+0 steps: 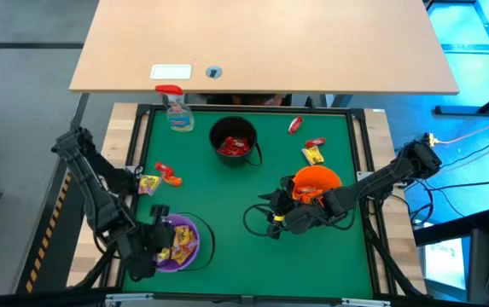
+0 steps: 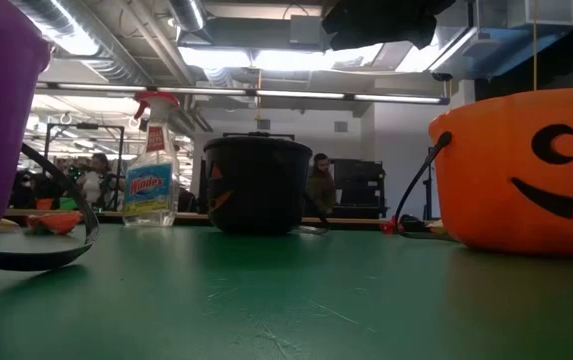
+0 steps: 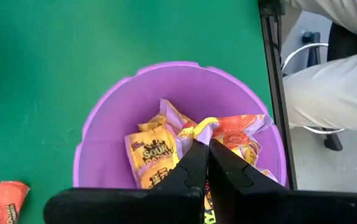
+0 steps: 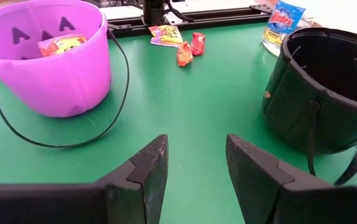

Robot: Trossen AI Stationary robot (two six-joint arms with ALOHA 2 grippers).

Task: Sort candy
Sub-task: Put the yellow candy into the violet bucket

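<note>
My left gripper [image 1: 160, 241] hangs clenched, whether on a packet I cannot tell, over the purple bucket [image 1: 195, 253]; my right gripper [image 1: 271, 220] waits released beside the orange bucket [image 1: 317, 178]. Left wrist view: candy [image 3: 150, 152] lies just below my fingertips; descending, I judge, could snag wrappers. Right wrist view: loose candy [image 4: 184, 53] remains far ahead on the surface [image 4: 184, 112].

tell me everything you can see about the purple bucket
The purple bucket is a round, plastic-looking pail that stands upright near the green table's front left corner. Its wall bears cut-out pumpkin-face shapes, and a thin dark wire handle lies dropped on the mat beside it. Inside lie yellow and orange-red candy packets. The left gripper hangs over its mouth with fingers shut, and I cannot tell whether it pinches a packet. Nothing else touches the bucket.
</note>
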